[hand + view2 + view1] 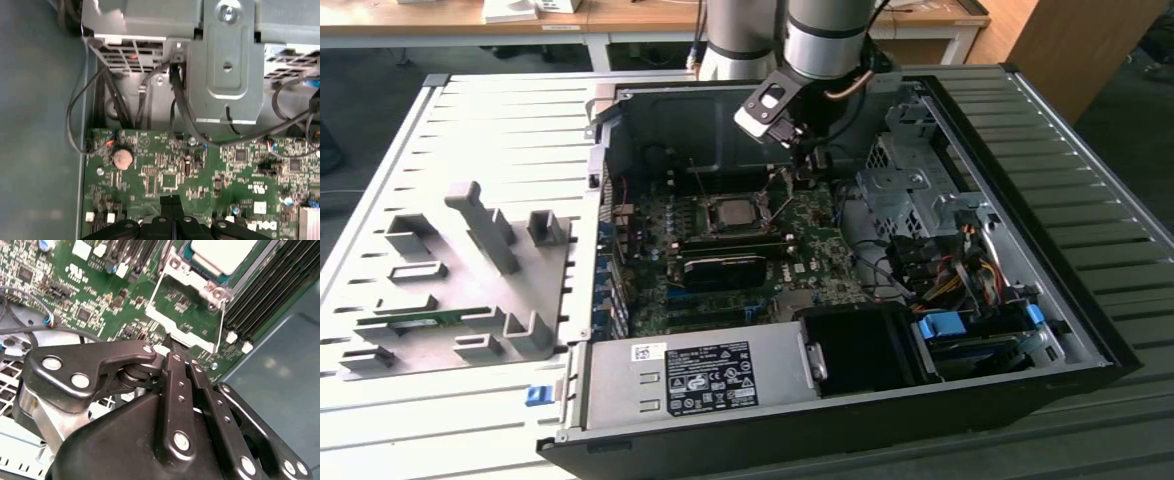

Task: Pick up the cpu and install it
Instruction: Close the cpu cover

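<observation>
The chip point(727, 212) sat in its socket point(730, 232) near the middle of the green board point(825, 245), inside the open computer case point(854, 445). Its grey top faced up. It looked like it was already in its place.

The gripper point(806, 160) hung low over the board, just beside the socket on the exterior view's right. In both wrist views its two fingers point(169, 207) were pressed together, with nothing to be seen between them. In the second wrist view the tip was right at the outer bar of the raised metal frame point(221, 325) that goes with the socket. I could not tell if it touched the frame.

A few things could have gone wrong from here. The fingers were very close to the board, so a small slip down could have knocked the tiny parts on it. A hard or crooked push on the frame could have made it swing down. It could also have shoved the chip out of line and hurt the little pins under it. Black cables point(179, 107) hung near the board's edge, and the arm could have caught on them.
</observation>
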`<state>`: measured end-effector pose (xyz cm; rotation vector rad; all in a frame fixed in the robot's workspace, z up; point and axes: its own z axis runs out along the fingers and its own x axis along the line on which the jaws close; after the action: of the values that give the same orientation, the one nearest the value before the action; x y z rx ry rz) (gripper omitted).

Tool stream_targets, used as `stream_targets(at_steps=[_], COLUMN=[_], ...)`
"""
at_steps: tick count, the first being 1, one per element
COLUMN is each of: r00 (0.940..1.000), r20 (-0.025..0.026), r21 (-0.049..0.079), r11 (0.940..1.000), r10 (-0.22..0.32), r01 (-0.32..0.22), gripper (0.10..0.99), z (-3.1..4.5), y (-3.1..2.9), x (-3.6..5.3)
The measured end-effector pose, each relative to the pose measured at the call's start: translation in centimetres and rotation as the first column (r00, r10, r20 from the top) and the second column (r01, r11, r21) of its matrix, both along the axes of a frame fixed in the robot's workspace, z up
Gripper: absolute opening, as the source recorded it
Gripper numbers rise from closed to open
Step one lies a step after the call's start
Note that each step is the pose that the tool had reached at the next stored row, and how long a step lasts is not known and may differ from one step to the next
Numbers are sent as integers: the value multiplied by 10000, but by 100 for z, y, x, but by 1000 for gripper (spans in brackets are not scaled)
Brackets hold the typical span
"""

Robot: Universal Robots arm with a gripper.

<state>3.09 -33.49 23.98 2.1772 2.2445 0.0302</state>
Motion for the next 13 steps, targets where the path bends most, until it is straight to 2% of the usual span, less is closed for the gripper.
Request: stream_targets(at_steps=[5,13], r00=[10000,10000], r20=[0,0], r21=[5,3], r11=[10000,10000], r10=[-1,-2], r01=[1,2], gripper=[106,106], z=[-2,-4], y=[2,3], x=[-108,-133])
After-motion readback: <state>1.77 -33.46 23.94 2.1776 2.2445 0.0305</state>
